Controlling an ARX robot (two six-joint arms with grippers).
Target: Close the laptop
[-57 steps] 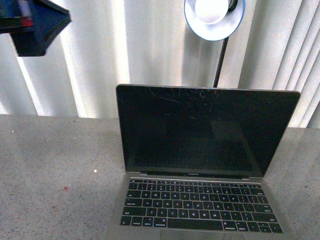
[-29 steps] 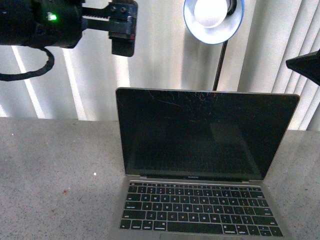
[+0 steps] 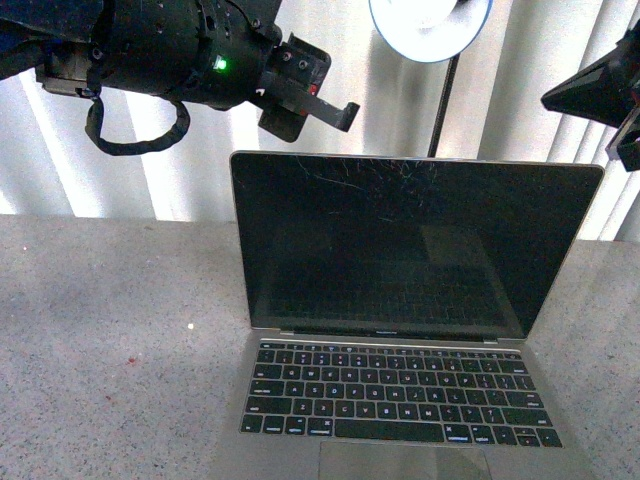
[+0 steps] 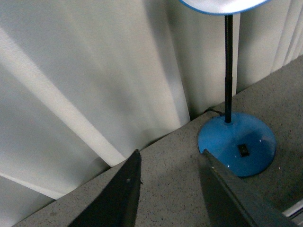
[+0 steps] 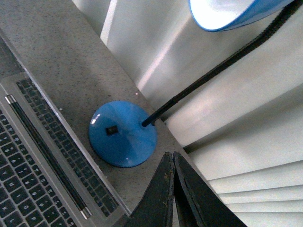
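The laptop stands open on the grey speckled table, with its scratched black screen upright and facing me and its black keys below. My left gripper hangs open and empty just above the lid's top left corner. In the left wrist view its gripper shows two black fingers apart over the table behind the laptop. My right gripper is shut and empty, high above the lid's top right corner. In the right wrist view it is behind the laptop's keyboard.
A blue desk lamp stands behind the laptop: its lit head is above the screen, and its round blue base is on the table near both grippers. White vertical blinds close off the back.
My left arm has swung right and down toward the lid's top left corner. My right gripper has come further into view at the top right. The laptop stays open.
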